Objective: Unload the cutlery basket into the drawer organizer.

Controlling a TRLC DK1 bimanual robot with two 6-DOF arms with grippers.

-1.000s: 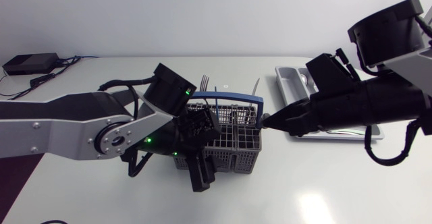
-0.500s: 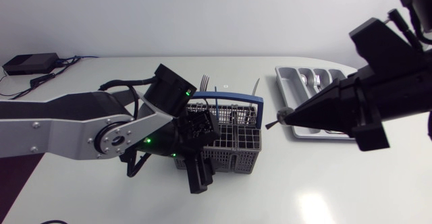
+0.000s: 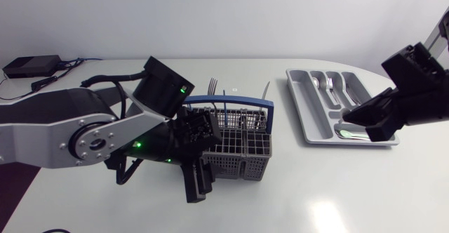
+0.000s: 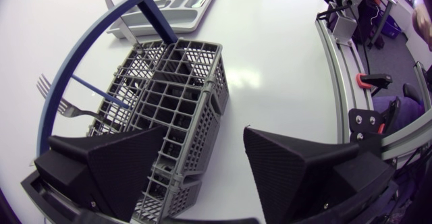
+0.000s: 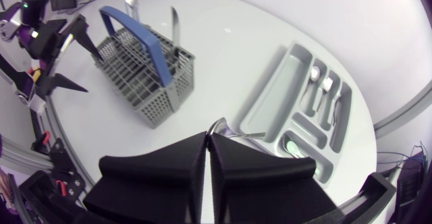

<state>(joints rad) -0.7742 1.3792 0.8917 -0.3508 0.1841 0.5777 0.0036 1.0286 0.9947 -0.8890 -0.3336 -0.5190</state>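
Hovering above drawer organizer [image 3: 309, 114] at worktop [image 3: 316, 191] right edge: right fingers [image 5: 196, 163] pinched together on silver cutlery piece [image 5: 243, 134], type unclear. Mid-worktop, left fingers [image 4: 121, 163] spread wide, holding nothing, straddling cutlery basket [image 3: 238, 170] near corner; fork and knife upright inside.

White glossy table [image 3: 351, 184], pale glare [image 3: 324, 215] near its front edge; small black box [image 3: 29, 66], cables [image 3: 43, 82] trailing, far-left corner
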